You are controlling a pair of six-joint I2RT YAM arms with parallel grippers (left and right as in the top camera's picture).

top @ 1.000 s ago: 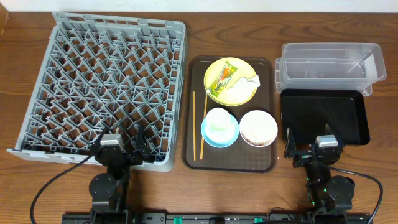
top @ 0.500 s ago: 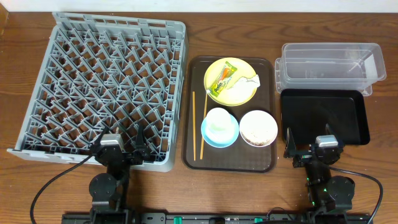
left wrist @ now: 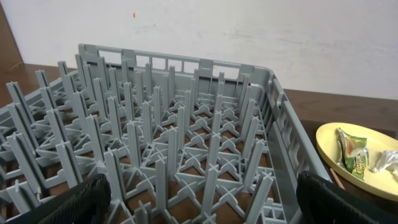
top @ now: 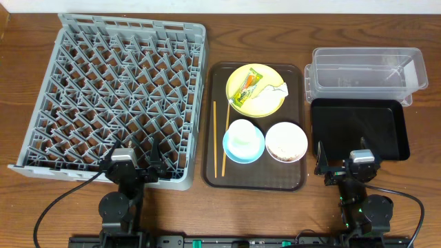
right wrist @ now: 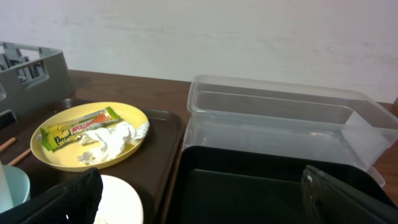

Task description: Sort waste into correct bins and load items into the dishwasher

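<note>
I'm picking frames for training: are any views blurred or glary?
Overhead: sharp, evenly lit, slight sheen on the clear tub. Left wrist: dish rack crisp; fingers of the left hand dark, soft-edged. Right wrist: yellow plate sharp; fingers of the right hand likewise soft.

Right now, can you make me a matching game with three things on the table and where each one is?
Things:
1. snack wrapper
2. chopsticks
3. rice scraps

Places:
A. in the white bowl
B. straight on the brown tray
C. on the yellow plate

Pairs: 1-C, 2-B, 3-A.
</note>
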